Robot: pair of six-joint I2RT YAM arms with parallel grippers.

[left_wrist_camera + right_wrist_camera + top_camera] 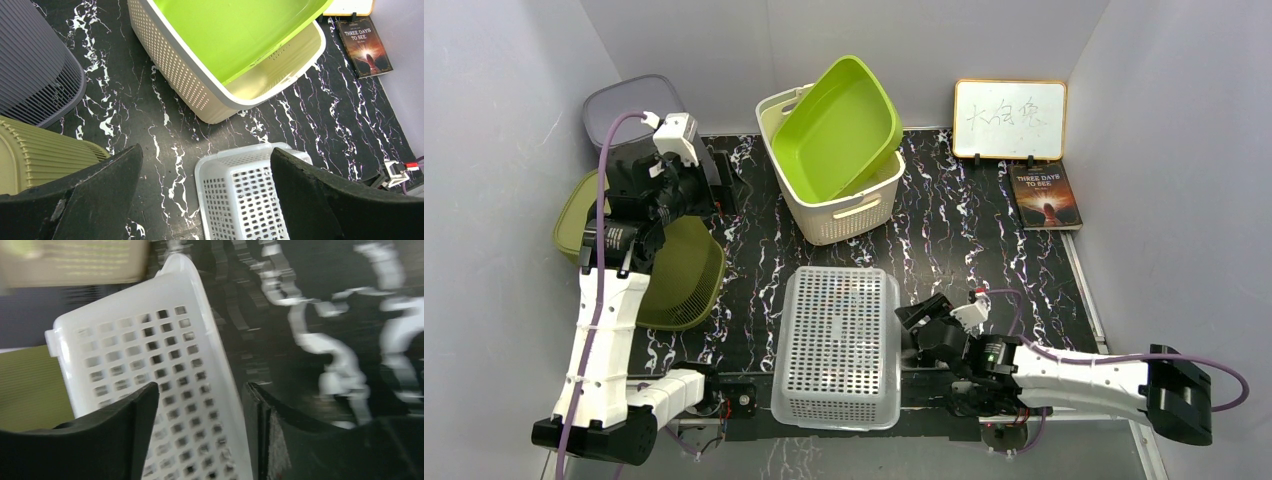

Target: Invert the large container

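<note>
The large container, a white perforated basket [839,345], lies bottom up on the black marbled table near the front edge. It also shows in the left wrist view [247,200] and the right wrist view [150,350]. My right gripper [911,325] sits low at the basket's right side. Its jaws [200,390] are open, astride the basket's side wall and rim, and the pads stand off the plastic. My left gripper [717,180] hangs high over the table's back left. It is open [206,152] and holds nothing.
A cream basket [849,215] holding a tilted lime-green tub [839,125] stands at the back centre. An olive basket [679,270] and a grey basket [624,100] lie at the left. A whiteboard [1009,118] and a book [1046,195] are at the back right.
</note>
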